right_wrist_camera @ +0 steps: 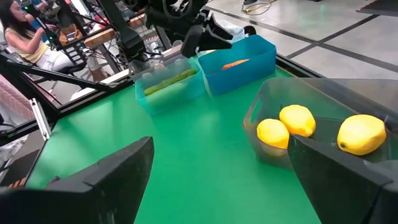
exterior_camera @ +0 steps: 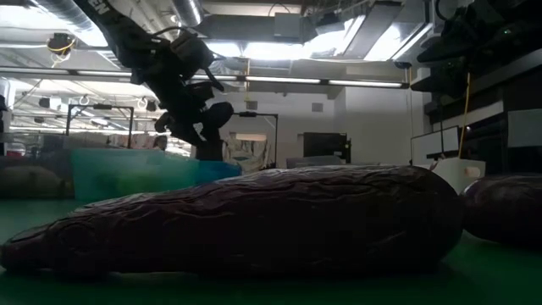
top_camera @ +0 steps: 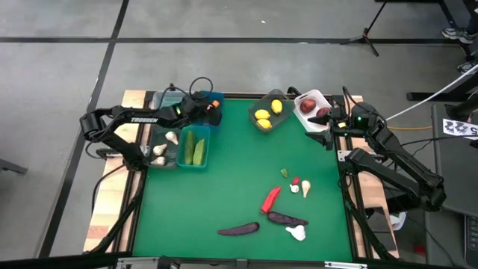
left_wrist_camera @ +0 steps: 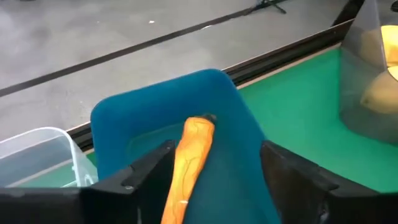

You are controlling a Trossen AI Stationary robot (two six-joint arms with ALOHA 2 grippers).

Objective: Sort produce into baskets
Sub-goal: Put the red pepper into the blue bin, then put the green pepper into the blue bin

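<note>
Now I have the left gripper [top_camera: 211, 105] over the blue tub [left_wrist_camera: 155, 124] at the far left of the table. Its fingers [left_wrist_camera: 146, 171] are spread, and the carrot [left_wrist_camera: 189, 158] lies between them inside the tub, so I judge it is released there, because this tub is for carrots. I park the right gripper [top_camera: 331, 128] wide open and empty beside the white tub [top_camera: 308, 97] with the red potatoes, out of the way. The lemons [right_wrist_camera: 298, 119] sit in the grey tub [right_wrist_camera: 261, 99]. Near the front, the eggplants [top_camera: 239, 229], garlic [top_camera: 296, 232] and pepper [top_camera: 270, 198] wait unsorted on the mat [top_camera: 239, 172].
</note>
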